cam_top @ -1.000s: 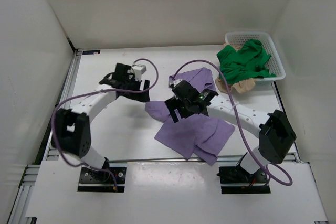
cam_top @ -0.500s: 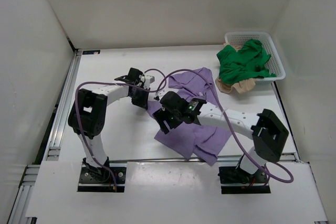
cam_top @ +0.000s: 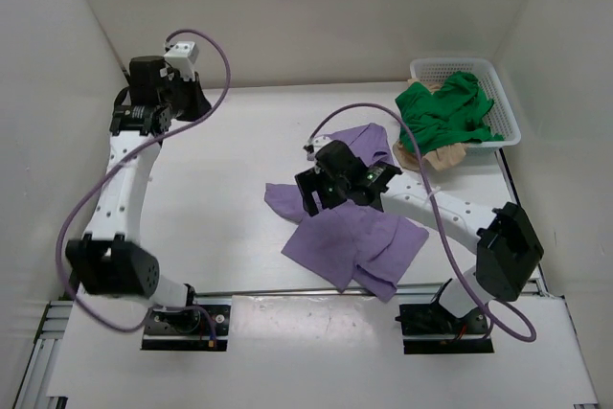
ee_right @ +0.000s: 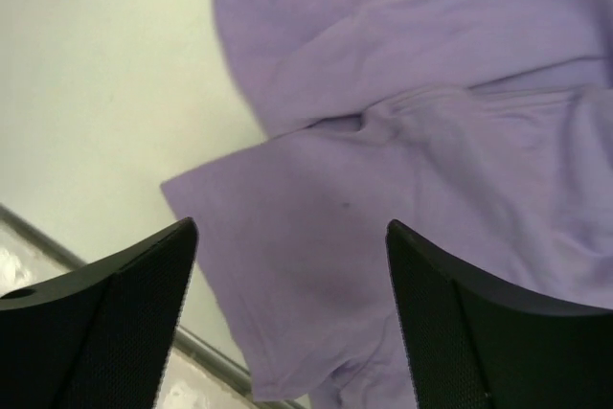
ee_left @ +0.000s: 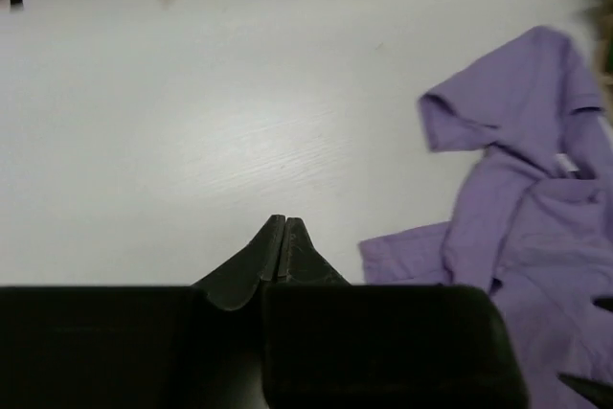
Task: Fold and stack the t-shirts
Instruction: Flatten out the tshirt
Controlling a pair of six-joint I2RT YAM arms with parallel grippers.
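top external view: the lavender t-shirt point(cam_top: 352, 237) lies crumpled and unfolded on the table point(cam_top: 211, 198), right of centre, one sleeve flopped toward the far side. i have the right gripper point(ee_right: 290, 229) hanging over it with jaws spread wide and nothing between them (whether the tips graze the cloth, i cannot tell). the left gripper point(ee_left: 281, 235) is raised over the far left of the table, well apart from the shirt, its fingers pressed together on nothing.

the green t-shirt point(cam_top: 445, 112) is heaped in the white mesh basket point(cam_top: 508, 93) at the far right corner, with the beige t-shirt point(cam_top: 442, 155) spilling out beneath it over the near rim.

i judge the lavender cloth light, limp and prone to bunching. it will sag from any single pinch, so i would take it at two points: a shoulder seam and a hem corner, such as the loose corner showing in the right wrist view, catching one layer only.
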